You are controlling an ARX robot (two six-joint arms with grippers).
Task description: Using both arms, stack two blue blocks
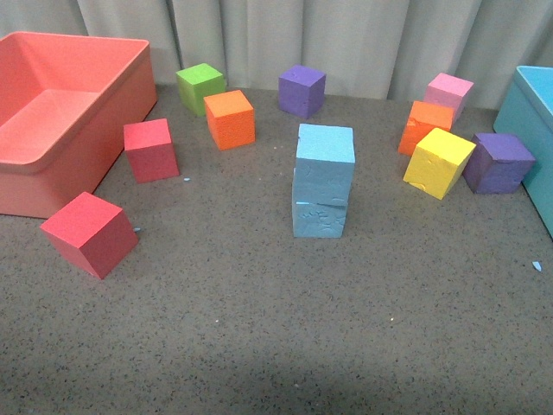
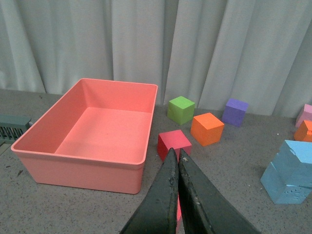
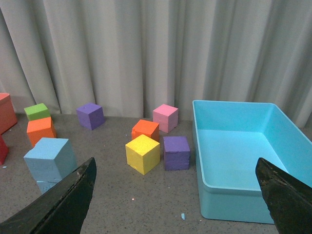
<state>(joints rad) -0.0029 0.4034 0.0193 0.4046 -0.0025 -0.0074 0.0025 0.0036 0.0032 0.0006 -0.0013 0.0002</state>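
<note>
A dark grey speckled tabletop (image 1: 259, 328) is stretching across the whole scene, flecked with pale specks. Pale grey pleated curtains (image 3: 146, 48) are hanging behind it, closing off the back in soft vertical folds. Even, diffuse light is falling over the surface, casting only faint shadows.

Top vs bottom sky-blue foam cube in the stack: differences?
The top sky-blue foam cube rests on the bottom sky-blue foam cube, which sits on the table. The top one's faces look smooth; the bottom one's front is pitted and creased. The top is twisted slightly off square. Same colour and size.
</note>
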